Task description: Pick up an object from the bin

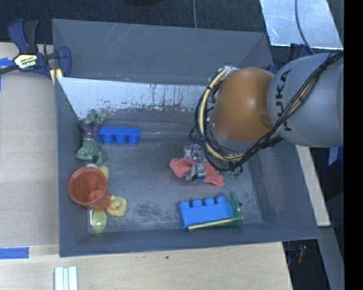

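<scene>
In a grey metal bin [157, 53], the arm's jaws sit low over a crumpled pink-red soft thing [180, 168] lying right of the bin's middle; whether they are spread or pinching it cannot be told under the orange wrist cover [242, 110]. Nearest, by the front wall, lies a blue studded block [202, 210] with a green-and-yellow piece [222, 223] against it. Well apart on the left are a blue brick [118, 136], a green figure [91, 142] and an orange cup [88, 186].
</scene>
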Motion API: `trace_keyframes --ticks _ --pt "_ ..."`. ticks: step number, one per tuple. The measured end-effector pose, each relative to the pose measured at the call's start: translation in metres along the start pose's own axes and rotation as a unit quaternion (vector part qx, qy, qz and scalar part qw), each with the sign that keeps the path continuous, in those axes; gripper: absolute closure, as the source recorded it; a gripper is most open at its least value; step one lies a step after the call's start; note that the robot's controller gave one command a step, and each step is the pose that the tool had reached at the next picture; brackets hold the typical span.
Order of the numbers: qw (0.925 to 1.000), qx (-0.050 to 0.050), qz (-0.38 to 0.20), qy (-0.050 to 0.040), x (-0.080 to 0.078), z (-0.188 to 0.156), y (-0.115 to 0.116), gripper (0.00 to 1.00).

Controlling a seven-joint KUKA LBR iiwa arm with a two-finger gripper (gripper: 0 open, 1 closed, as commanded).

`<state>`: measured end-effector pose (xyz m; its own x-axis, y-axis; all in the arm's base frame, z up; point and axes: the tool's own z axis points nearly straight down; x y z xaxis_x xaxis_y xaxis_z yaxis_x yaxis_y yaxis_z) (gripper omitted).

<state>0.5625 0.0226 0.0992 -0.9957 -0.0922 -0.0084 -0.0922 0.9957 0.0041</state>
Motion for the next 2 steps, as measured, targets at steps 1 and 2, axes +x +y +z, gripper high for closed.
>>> trace_keyframes --ticks 1,2 --pt "1.0 0.0 -0.002 0.0047 -0.01 -0.05 0.004 1.0" --pt "0.9996 -0.001 0.027 0.0061 -0.004 -0.126 -0.008 1.0"
